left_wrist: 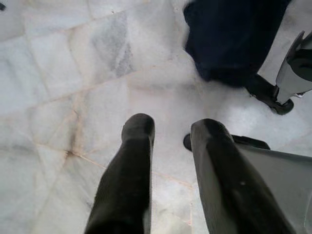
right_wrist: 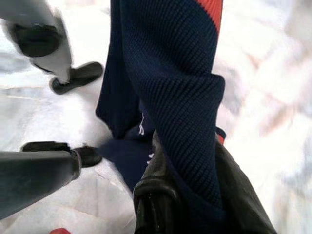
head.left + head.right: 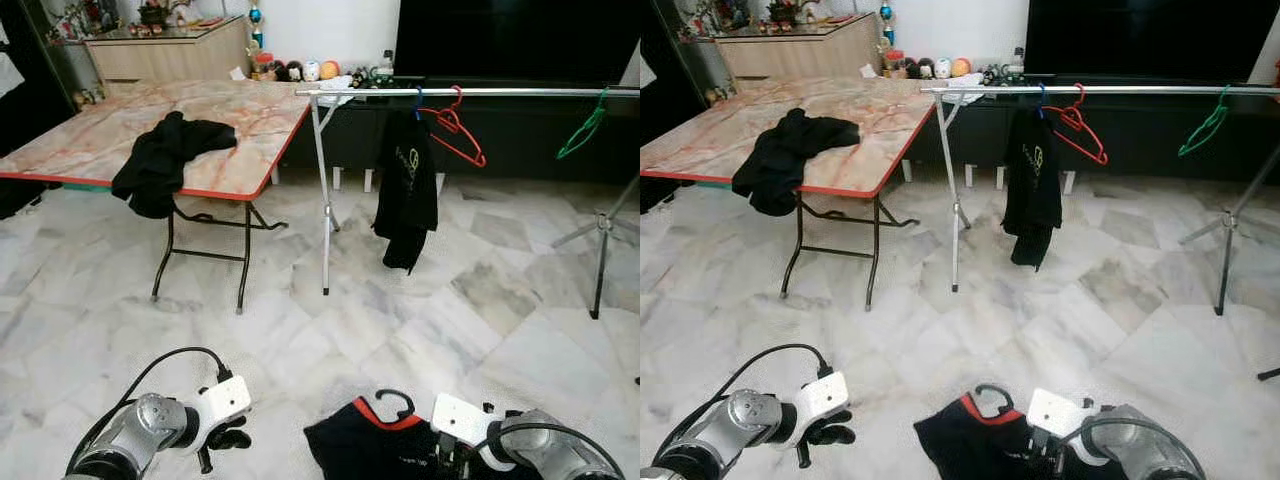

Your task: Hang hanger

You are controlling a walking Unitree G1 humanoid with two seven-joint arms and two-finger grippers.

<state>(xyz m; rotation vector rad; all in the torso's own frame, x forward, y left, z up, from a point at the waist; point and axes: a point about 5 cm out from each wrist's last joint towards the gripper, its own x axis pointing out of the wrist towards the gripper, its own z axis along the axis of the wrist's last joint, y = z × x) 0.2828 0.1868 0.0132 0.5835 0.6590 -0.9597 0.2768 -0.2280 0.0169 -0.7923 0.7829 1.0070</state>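
Observation:
A navy knit garment (image 3: pixel 355 448) with a red collar hangs on a black hanger whose hook (image 3: pixel 395 401) sticks up, low in front of me. My right gripper (image 2: pixel 187 195) is shut on the garment's fabric (image 2: pixel 170 73), holding it above the floor. To its left, my left gripper (image 1: pixel 173 127) is open and empty over the marble floor, and it also appears in the left eye view (image 3: pixel 226 440). Across the room, the metal clothes rail (image 3: pixel 470 92) carries a black garment (image 3: pixel 407 190), a red hanger (image 3: pixel 455 130) and a green hanger (image 3: pixel 583 128).
A folding marble-top table (image 3: pixel 100 140) stands at the left with black clothing (image 3: pixel 165 160) draped over its edge. The rail's legs (image 3: pixel 322 200) and a stand (image 3: pixel 600 240) rest on the floor. Open marble floor (image 3: pixel 420 320) lies between me and the rail.

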